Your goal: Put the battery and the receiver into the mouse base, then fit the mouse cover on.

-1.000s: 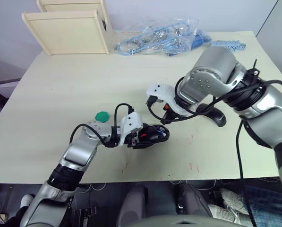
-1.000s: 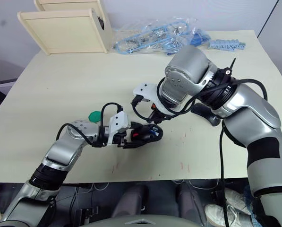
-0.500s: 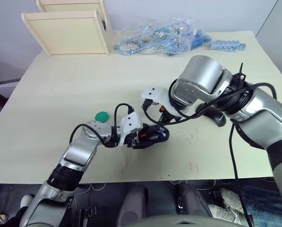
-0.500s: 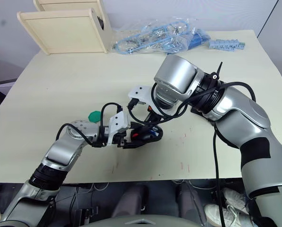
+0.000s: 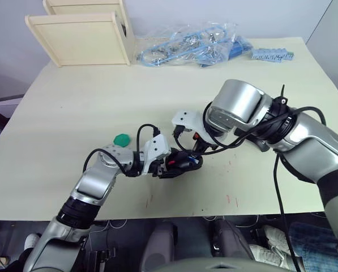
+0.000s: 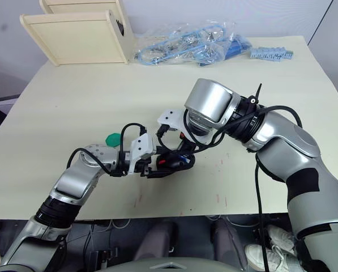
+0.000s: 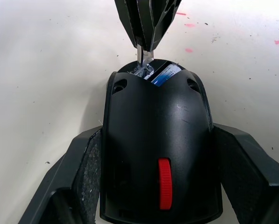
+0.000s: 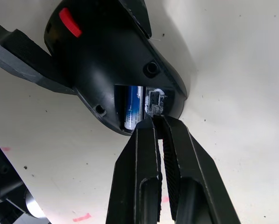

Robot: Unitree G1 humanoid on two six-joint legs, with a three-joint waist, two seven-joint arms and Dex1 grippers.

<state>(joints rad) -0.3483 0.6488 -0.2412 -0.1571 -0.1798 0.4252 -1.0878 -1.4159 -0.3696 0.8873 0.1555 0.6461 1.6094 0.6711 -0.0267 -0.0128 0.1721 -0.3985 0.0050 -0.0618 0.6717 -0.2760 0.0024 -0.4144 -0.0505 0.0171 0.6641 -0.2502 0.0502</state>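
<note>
The left gripper [image 7: 153, 186] clamps the mouse base [image 7: 158, 149] between its two black fingers [image 7: 78, 172], one pad on each flank, holding it on the pale table [image 5: 72, 113] near the front edge. The base is a black oval body with a red scroll wheel [image 7: 164, 183] on its nose and an open compartment at its rear end.

In that compartment the battery [image 8: 133, 106] lies seated lengthwise, its blue and silver skin showing; some print runs along it, too small to read. Just beside it the right gripper holds the receiver [image 8: 155, 102], a small dark nub with a metal end, at the compartment's edge.

The right gripper [image 8: 157, 122] hangs over the rear of the base with its fingers pressed together (no gap between the tips), and those tips pinch the silver end of the receiver, as the left wrist view shows [image 7: 144, 55]. In the head views this gripper [image 5: 192, 148] meets the mouse base [image 5: 183, 162] from the far side.

The mouse cover [image 5: 258, 143] lies on the table behind the right arm, mostly hidden by it, well apart from the base.

A small green disc [image 5: 122, 138] rests on the table just beyond the left arm. At the table's far edge stand a wooden rack [image 5: 84, 34] and a clear bag of blue parts [image 5: 191, 45], with a blue strip [image 5: 272, 54] beside it. No brand or legible writing shows on any of these things.
</note>
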